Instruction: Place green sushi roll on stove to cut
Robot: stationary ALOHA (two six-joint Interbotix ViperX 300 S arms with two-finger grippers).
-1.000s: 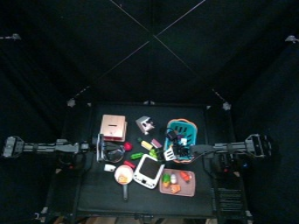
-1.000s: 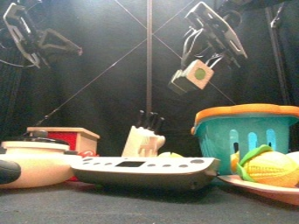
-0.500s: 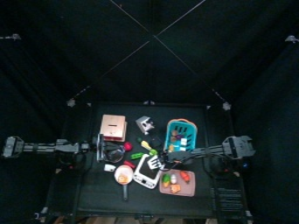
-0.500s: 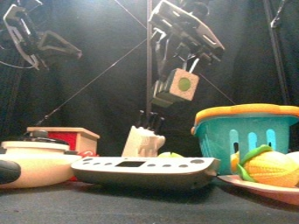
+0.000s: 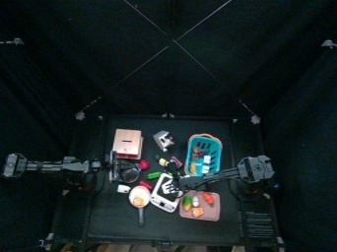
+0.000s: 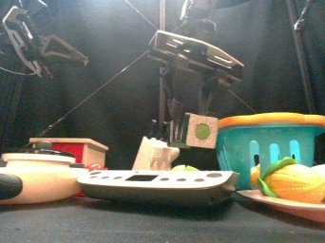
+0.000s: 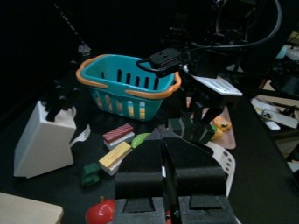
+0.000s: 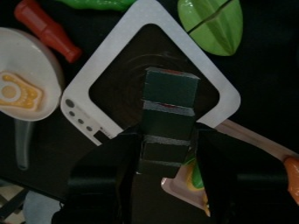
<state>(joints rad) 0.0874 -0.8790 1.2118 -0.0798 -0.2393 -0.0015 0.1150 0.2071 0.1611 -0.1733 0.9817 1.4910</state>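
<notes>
In the top view, the right arm is seen reaching in from the right edge toward the middle of the worktop (image 5: 102, 219), with the right hand (image 5: 176, 183) placed over the white-rimmed stove (image 5: 160, 203) in the lower middle of the frame; the green sushi roll cannot be made out at this scale. The left arm is stretched along the left side, well apart from the stove, and the teal basket (image 5: 194, 148) is found to the upper right of it. In the front view, the green sushi roll (image 6: 200, 130) is held in the air by the right hand (image 6: 200, 121) at the centre of the frame, above the stove (image 6: 159, 184) and just left of the basket (image 6: 269, 144), while the left hand (image 6: 44, 44) is raised in the upper left corner. In the left wrist view, the left hand (image 7: 163, 154) is shown with its jaws together and nothing between them; the basket (image 7: 126, 84) and a white knife block (image 7: 44, 140) are visible beyond. In the right wrist view, the right hand (image 8: 172, 144) is clamped on the sushi roll (image 8: 172, 98), which is seen over the dark surface inside the stove's white rim (image 8: 98, 77).
</notes>
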